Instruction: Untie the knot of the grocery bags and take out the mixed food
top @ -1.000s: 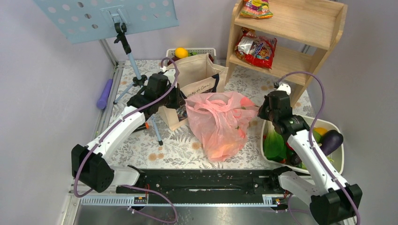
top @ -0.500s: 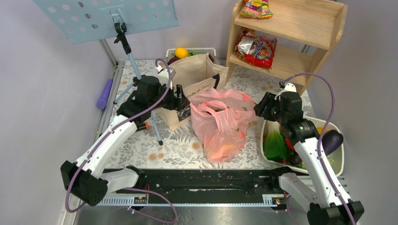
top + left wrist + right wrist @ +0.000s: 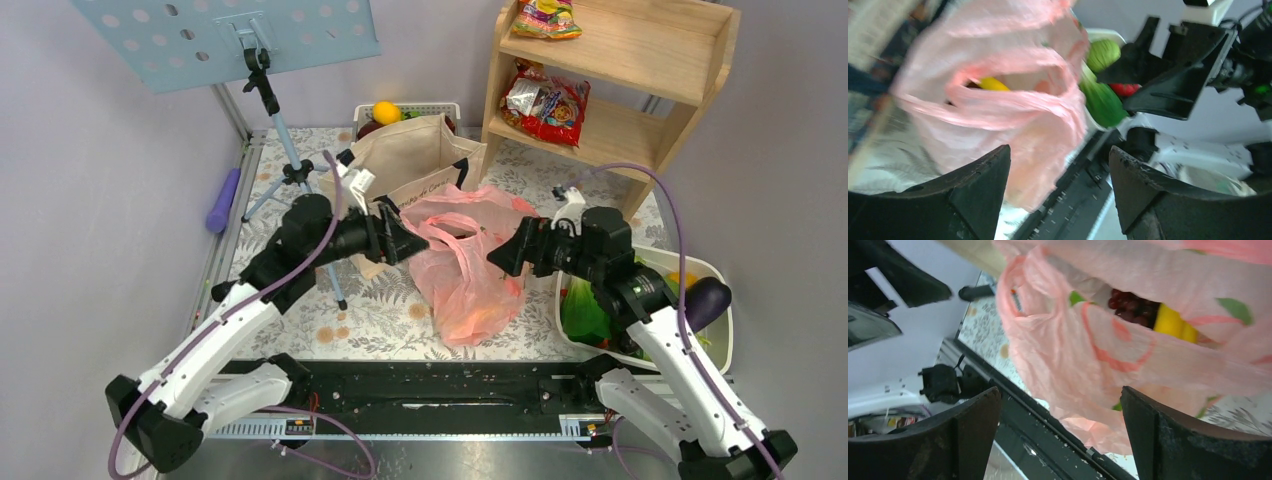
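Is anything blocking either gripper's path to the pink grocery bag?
Nothing visible does. The left gripper and right gripper flank the pink bag with open jaws, and both wrist views look straight onto its plastic.

pink bag (image 3: 1058, 360), grapes (image 3: 1128, 307), banana (image 3: 1175, 324)

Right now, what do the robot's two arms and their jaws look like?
The left arm and right arm match: glossy white link shells between black joint housings. A purple cable loops along each one from base to wrist. The jaws are matte black, broad and wedge-shaped, tapering toward their tips. No markings are legible.
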`<state>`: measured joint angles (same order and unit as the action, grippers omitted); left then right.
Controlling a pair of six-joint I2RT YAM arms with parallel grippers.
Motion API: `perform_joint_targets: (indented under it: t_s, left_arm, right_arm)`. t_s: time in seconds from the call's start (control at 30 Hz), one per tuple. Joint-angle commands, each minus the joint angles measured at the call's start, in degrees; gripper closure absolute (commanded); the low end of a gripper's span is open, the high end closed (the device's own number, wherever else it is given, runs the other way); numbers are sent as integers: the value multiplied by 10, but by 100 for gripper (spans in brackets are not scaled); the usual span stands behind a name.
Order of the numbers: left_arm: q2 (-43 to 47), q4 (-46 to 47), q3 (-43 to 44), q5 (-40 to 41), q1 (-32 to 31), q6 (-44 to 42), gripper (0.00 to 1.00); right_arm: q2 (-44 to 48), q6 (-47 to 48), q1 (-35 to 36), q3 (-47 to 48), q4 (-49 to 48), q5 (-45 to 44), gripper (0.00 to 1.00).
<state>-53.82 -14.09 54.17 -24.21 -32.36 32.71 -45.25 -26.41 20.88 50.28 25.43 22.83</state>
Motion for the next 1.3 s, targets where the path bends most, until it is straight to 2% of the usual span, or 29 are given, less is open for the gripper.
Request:
perform_joint_targets:
  t_s: [0.0,0.17,0.33,0.7,0.93,1.0,1.13,1.27]
  left_arm:
    - [-30,65,-12,18,-58,88,30]
    - [-43,135,-60,128,-89,133,35]
    - [-72,205,-84,163,-91,189,37]
    - [-188,356,-80,158,-90,299,41]
    - [-246,367,-46,172,-91,296,43]
    - [-258,362,-35,171,-91,283,52]
    - [-268,385,-27,128,-91,221,83]
    - [-232,414,-42,62,-97,127,100]
  right_arm:
    - [-19,-4,52,15,-75,-10,4]
    - [-23,-21,56,7,-122,-11,4]
    - [-8,-13,56,-7,-114,-19,4]
    - [9,0,56,-20,-88,-34,11]
    - [15,12,57,-22,-62,-40,12]
    - [19,12,56,-25,-57,-45,13]
    - [30,8,56,-20,-36,-73,16]
    - [32,6,56,8,-11,-80,15]
